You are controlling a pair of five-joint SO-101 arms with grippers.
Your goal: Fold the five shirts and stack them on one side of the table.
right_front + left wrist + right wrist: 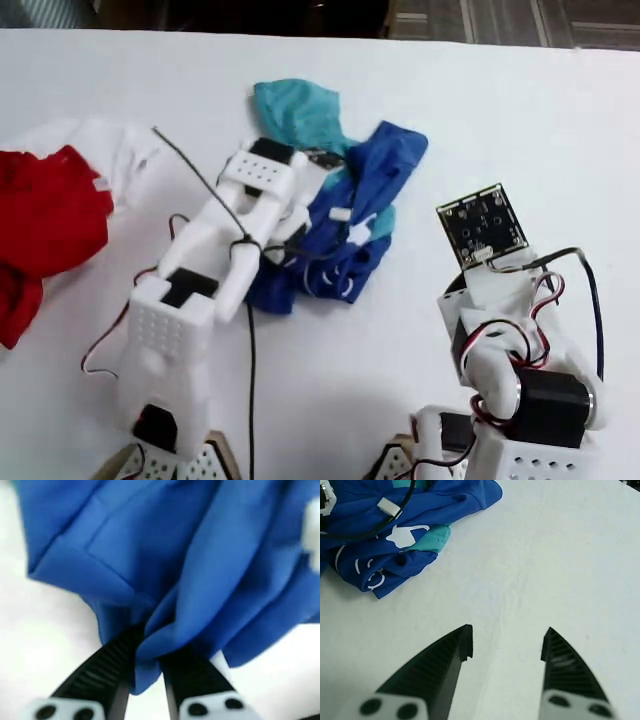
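right gripper (506, 635) open over the table (560, 555), near the blue shirt (370, 190); left gripper (150, 647) clamped on a fold of the blue shirt; teal shirt (295, 110) touching its far side; red shirt (45, 215) and white shirt (110, 150) well apart from it, on the left arm's side

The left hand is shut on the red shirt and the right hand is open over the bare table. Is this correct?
No. The left hand is shut on the blue shirt, not the red shirt, as the left wrist view shows. The right hand is open over the bare table.
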